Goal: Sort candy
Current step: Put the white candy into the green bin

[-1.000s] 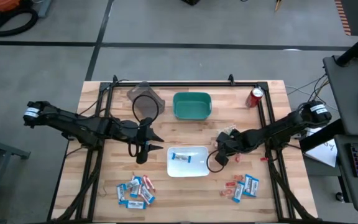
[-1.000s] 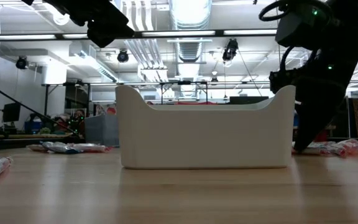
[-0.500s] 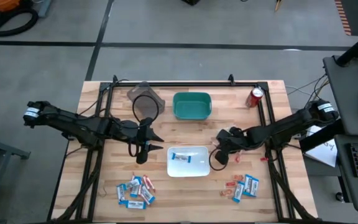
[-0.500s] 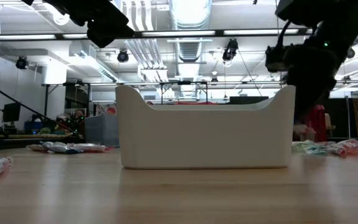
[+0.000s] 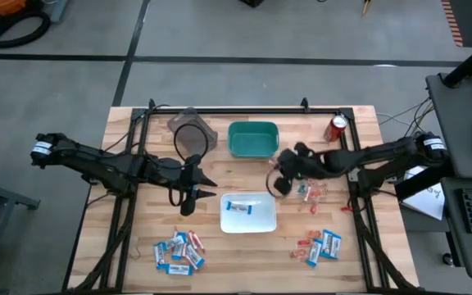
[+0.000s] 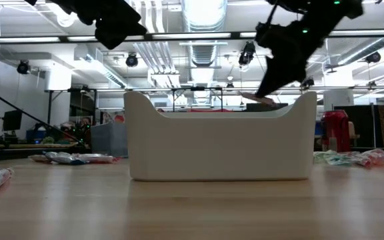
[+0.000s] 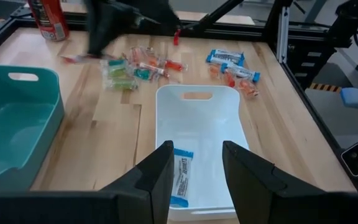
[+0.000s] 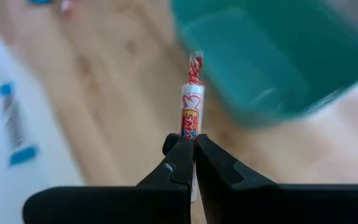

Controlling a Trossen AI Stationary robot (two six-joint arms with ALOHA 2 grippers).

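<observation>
My right gripper [image 8: 194,152] is shut on a slim white stick candy with red print [image 8: 191,106]. It hangs above the table between the teal bin [image 5: 253,139] and the white bin [image 5: 260,221]. One blue-and-white packet [image 5: 238,206] lies in the white bin. My left gripper [image 7: 201,171] stands open and still over the white bin's left end, holding nothing. Loose candy [image 5: 312,192] lies in piles at the near left [image 5: 179,250], the near right [image 5: 318,246] and right of the white bin. My right gripper pinches the stick candy's near end [image 8: 191,132] between its two fingers. The stick runs on past the fingertips in line with them, its twisted far end [image 8: 195,67] free. The fingers slant downward, and the candy is lifted clear of the table.
A red soda can [image 5: 337,127] stands at the far right. A grey see-through container [image 5: 191,131] sits left of the teal bin. A black frame rail [image 5: 244,111] runs along the table's far edge and down both sides.
My right gripper has risen from the table beside the white bin's right end and swung toward the far edge and the teal bin, rolling as it went. It carries the stick candy clear of the table, and the small pile it stood over shows again.
</observation>
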